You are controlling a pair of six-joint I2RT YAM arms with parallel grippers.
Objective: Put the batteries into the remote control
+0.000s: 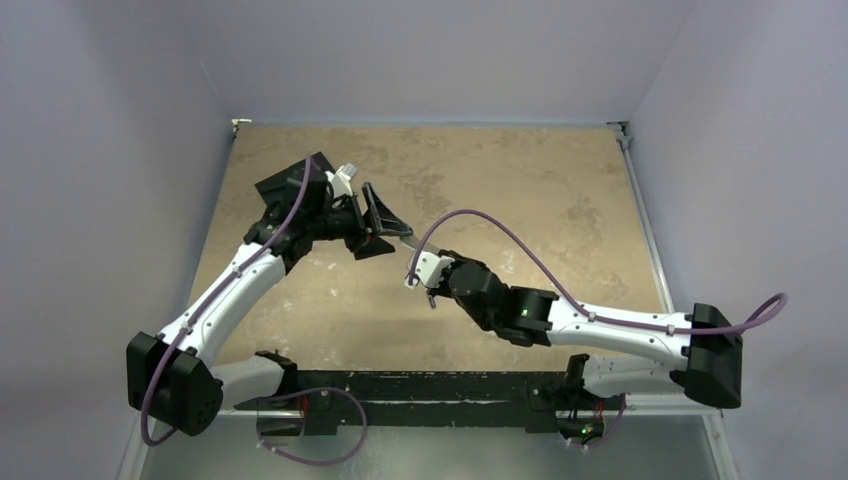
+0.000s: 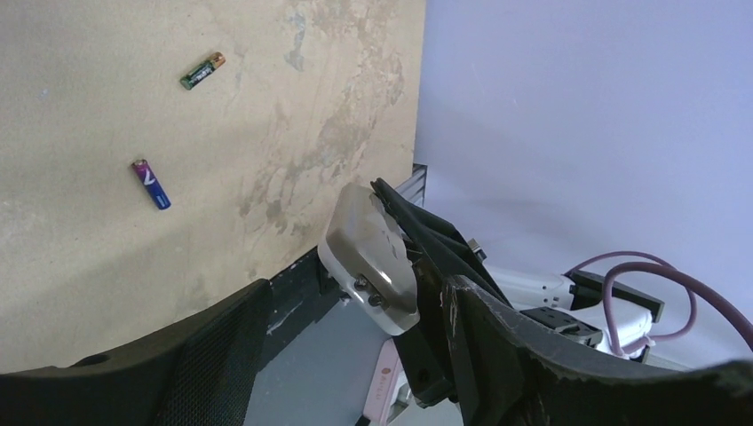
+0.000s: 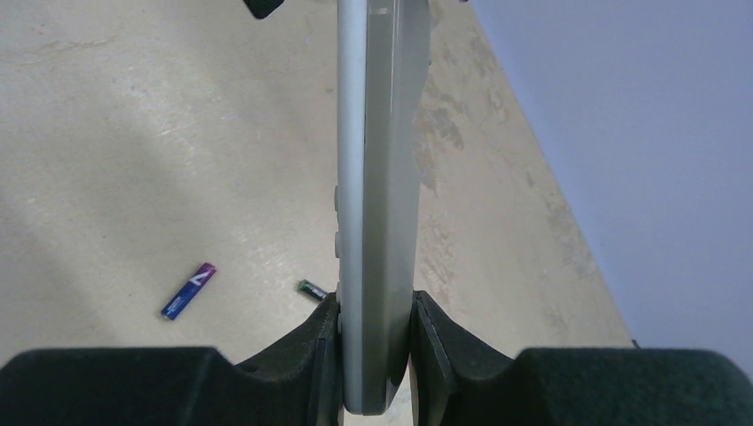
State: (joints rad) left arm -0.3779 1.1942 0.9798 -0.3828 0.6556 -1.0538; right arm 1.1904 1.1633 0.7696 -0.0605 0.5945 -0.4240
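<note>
The remote control (image 3: 377, 160) is held edge-on and off the table by my right gripper (image 3: 375, 311), which is shut on its near end. In the top view the remote (image 1: 398, 233) spans from the right gripper (image 1: 418, 250) to my left gripper (image 1: 385, 225). The left gripper (image 2: 346, 337) is open, and the remote's far end (image 2: 368, 257) sits between its fingers, close to the right-hand finger (image 2: 533, 355). The gold-tinted battery (image 2: 203, 71) and the bluish-purple battery (image 2: 151, 184) lie on the table; both also show under the remote (image 3: 311, 288) (image 3: 188, 291).
A black square slab (image 1: 280, 187) lies at the far left, partly under the left arm. Lavender walls close the table on three sides. The black base rail (image 1: 430, 385) runs along the near edge. The right arm's purple cable (image 1: 500, 230) loops over the table.
</note>
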